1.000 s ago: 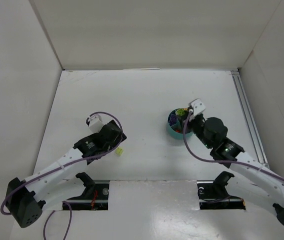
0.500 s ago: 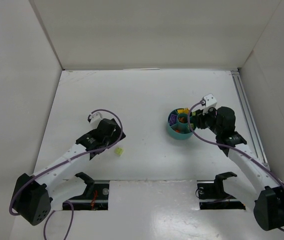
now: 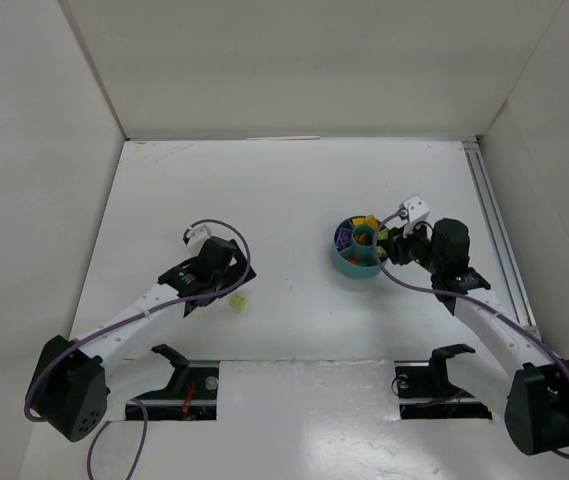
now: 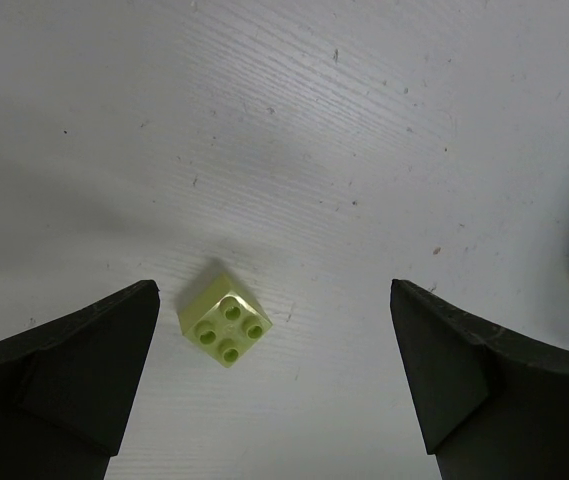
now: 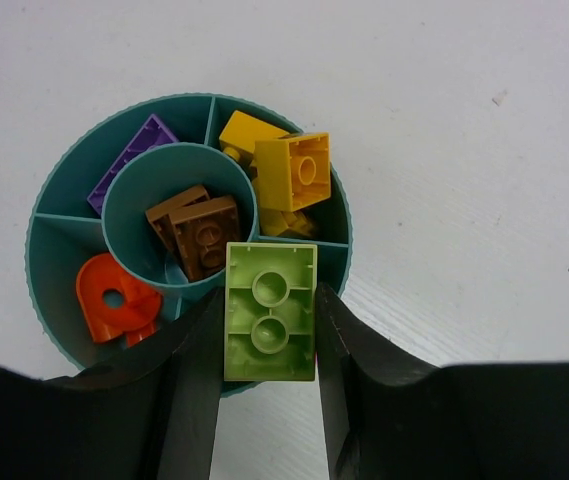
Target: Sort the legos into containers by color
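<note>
White table (image 3: pixel 294 190), white walls (image 3: pixel 304 70)

Bright, even light pours from overhead: the white table (image 3: pixel 294 190) and walls (image 3: pixel 294 70) nearly wash out, and the arms (image 3: pixel 144 315) cast only faint, soft shadows. A glossy sheen streaks the near strip (image 3: pixel 304 420) by the bases. In the left wrist view the brick (image 4: pixel 224 320) is sharp, with a soft grey shadow spreading just beyond it, while the left fingers (image 4: pixel 54 380) are dark and nearly featureless. The right wrist view is crisp and saturated: the bowl (image 5: pixel 54 250) colours pop and the held brick (image 5: pixel 271 312) is in clean focus. The right fingers (image 5: pixel 384 400) flanking it are underexposed, and the table grain shows clearly beyond.
</note>
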Controlling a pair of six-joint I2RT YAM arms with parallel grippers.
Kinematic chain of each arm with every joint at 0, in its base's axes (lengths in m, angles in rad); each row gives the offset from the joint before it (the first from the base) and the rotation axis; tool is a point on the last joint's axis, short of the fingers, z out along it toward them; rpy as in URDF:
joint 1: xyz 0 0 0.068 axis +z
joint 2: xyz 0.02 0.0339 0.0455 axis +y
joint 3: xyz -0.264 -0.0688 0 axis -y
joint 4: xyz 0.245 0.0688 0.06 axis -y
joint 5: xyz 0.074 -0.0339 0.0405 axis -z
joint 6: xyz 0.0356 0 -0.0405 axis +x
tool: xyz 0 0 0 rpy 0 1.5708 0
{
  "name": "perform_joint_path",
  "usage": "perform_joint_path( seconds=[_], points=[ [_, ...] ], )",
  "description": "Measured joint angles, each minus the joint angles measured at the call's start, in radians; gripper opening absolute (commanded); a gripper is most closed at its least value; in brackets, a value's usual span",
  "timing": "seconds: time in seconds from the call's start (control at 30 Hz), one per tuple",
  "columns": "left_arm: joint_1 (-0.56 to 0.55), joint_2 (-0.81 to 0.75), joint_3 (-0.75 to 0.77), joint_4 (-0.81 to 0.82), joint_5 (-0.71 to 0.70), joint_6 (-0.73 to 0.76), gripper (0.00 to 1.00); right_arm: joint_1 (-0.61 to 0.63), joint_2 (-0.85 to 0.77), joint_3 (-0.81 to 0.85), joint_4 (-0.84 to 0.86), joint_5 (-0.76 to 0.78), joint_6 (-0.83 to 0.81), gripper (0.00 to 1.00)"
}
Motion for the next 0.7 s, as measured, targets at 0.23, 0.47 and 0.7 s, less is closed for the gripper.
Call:
perform_joint_path(
  seconds=[0.23,0.47,0.7],
  points=[
    [0.002,0.0,-0.004,0.007,0.012,0.001,0.99,-0.023,0.014,-0.06,0.112,-0.053,0.036,0.37],
    [0.002,-0.011,-0.017,0.014,0.013,0.002,0.98,-0.041,-0.114,-0.168,0.233,-0.081,0.095,0.37],
    [0.002,-0.034,-0.021,0.021,0.013,0.007,0.98,-0.045,-0.255,-0.265,0.413,-0.098,0.124,0.38]
  ],
)
